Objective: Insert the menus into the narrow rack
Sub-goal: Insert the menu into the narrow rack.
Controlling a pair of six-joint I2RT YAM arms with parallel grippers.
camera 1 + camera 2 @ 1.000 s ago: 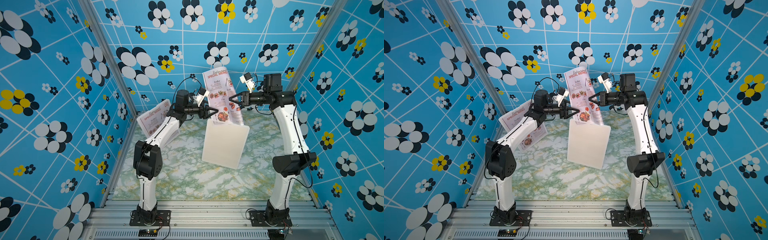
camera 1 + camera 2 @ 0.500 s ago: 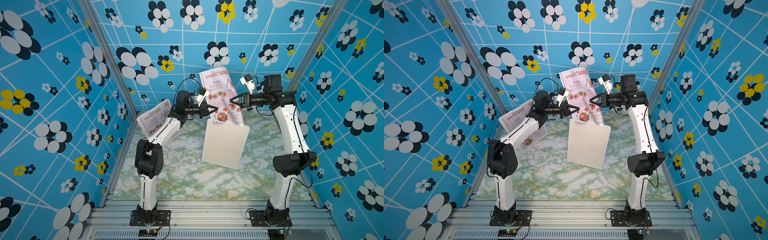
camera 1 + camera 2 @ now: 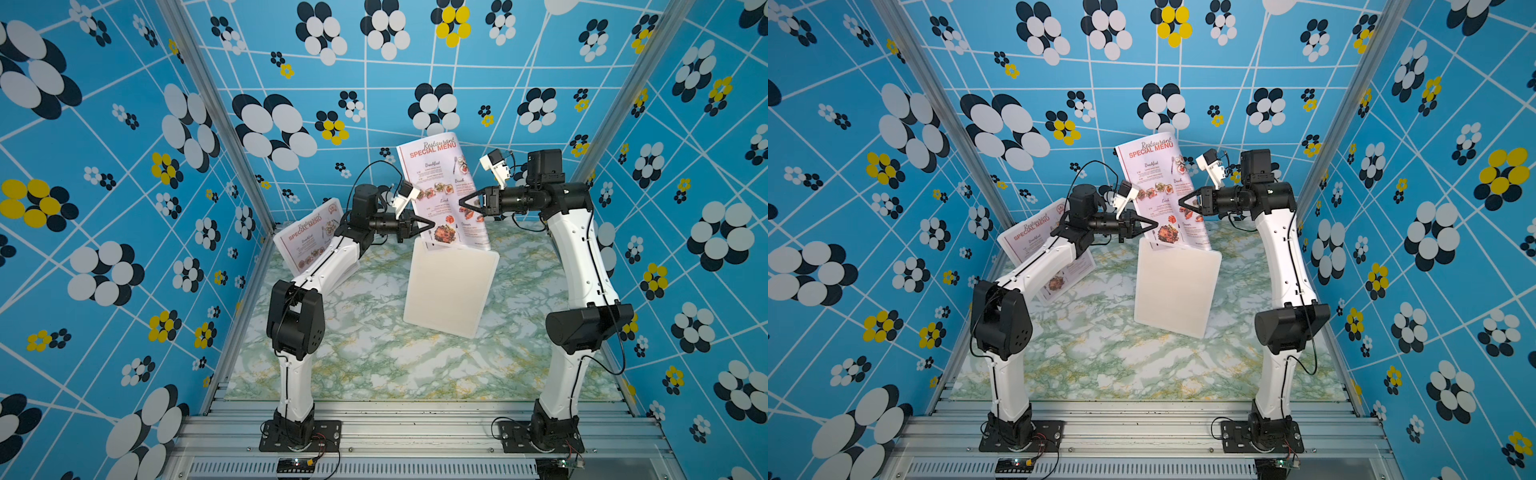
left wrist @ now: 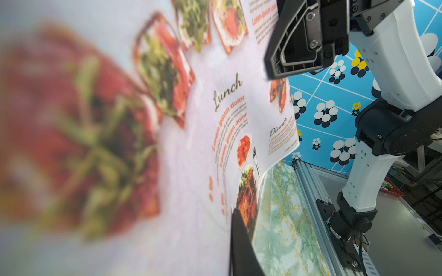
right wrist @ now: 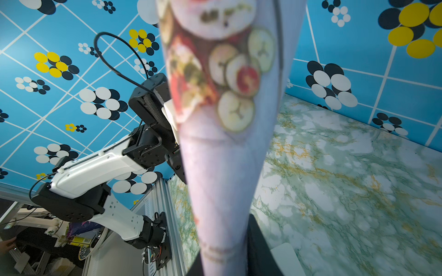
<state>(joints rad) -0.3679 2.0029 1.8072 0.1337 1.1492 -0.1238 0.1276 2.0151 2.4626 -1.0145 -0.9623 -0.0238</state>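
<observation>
A pale-pink menu [image 3: 440, 187] [image 3: 1158, 183] stands tilted, its lower edge at the top opening of the white narrow rack [image 3: 449, 291] [image 3: 1175, 291]. My left gripper [image 3: 432, 226] [image 3: 1155, 226] is shut on the menu's lower left edge; in the left wrist view the sheet [image 4: 215, 143] lies against one black finger [image 4: 241, 243]. My right gripper [image 3: 461, 202] [image 3: 1180, 202] holds the right edge at mid-height, and the sheet [image 5: 222, 167] runs between its fingers [image 5: 257, 239]. A second menu [image 3: 307, 237] [image 3: 1027, 237] leans at the left wall, partly behind my left arm.
The rack stands upright on the green marbled table [image 3: 374, 353] near the middle. Blue flowered walls [image 3: 124, 208] close in at the left, back and right. An aluminium rail [image 3: 415, 428] runs along the front edge by both arm bases.
My left gripper has shut on the menu's left edge. The menu has turned its printed face more toward the camera, and its top has swung left. The right arm has barely moved.
</observation>
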